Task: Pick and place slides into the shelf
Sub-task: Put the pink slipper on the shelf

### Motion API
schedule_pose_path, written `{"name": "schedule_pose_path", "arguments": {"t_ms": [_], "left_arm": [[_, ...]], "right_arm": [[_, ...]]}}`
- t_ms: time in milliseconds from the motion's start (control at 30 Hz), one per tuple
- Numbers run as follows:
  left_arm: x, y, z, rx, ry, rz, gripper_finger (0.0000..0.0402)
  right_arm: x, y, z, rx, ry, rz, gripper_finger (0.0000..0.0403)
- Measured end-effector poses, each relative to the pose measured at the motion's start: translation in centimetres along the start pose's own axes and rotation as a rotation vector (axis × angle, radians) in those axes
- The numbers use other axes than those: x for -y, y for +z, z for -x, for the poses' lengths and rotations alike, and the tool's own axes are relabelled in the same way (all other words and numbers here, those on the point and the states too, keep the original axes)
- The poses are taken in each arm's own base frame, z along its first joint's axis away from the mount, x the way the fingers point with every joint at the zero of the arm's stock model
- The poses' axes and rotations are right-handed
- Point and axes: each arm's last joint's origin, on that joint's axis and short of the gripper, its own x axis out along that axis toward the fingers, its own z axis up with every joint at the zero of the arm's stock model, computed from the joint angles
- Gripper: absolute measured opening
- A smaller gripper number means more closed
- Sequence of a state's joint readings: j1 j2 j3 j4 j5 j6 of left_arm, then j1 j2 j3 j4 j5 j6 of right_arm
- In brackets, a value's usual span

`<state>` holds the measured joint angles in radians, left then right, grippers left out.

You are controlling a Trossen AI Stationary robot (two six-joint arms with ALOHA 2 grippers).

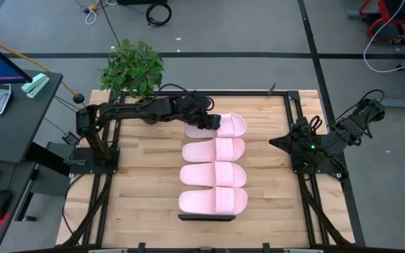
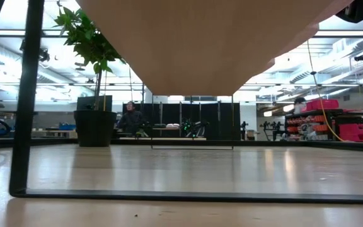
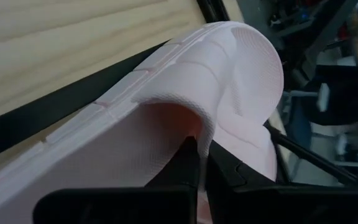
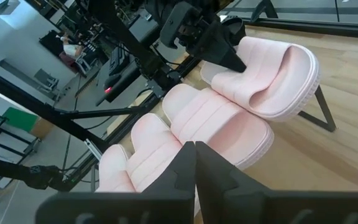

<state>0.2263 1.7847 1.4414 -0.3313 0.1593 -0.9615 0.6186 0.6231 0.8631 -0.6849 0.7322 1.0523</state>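
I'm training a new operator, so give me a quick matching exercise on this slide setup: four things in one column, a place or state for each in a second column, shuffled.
1. left hand
2. right hand
3. potted plant
4. farthest slide

A. at the table's far left corner
B. shut, empty, waiting at the table's right side
C. tilted, strap pinched
D. shut on a slide's strap

Pairs: 1-D, 2-B, 3-A, 4-C

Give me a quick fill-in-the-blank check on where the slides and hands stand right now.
1. The number of slides lined up on the shelf is ____.
2. The left hand is shut on the ____ of the slide nearest the plant.
3. The right hand waits at the table's right side, holding ____.

Missing words: four; strap; nothing
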Motion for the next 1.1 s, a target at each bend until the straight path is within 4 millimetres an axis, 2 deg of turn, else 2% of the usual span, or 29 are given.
{"name": "schedule_pose_path", "arguments": {"t_ms": [300,533,867,1100], "left_arm": [[0.6,-1.0,-0.2,0.058,0.055,-0.075,0.0014],[0.6,-1.1,-0.2,0.059,0.055,-0.080,0.0069],[0.7,-1.1,-0.3,0.064,0.051,-0.123,0.0053],[1.3,-0.8,0.1,0.066,0.035,-0.150,0.0092]], "right_arm": [[0.0,0.0,0.0,0.000,0.000,0.000,0.0010],[0.0,0.0,0.0,0.000,-0.002,0.001,0.0010],[0.0,0.0,0.0,-0.001,-0.002,0.000,0.0010],[0.0,0.0,0.0,-0.001,-0.002,-0.001,0.0010]]}}
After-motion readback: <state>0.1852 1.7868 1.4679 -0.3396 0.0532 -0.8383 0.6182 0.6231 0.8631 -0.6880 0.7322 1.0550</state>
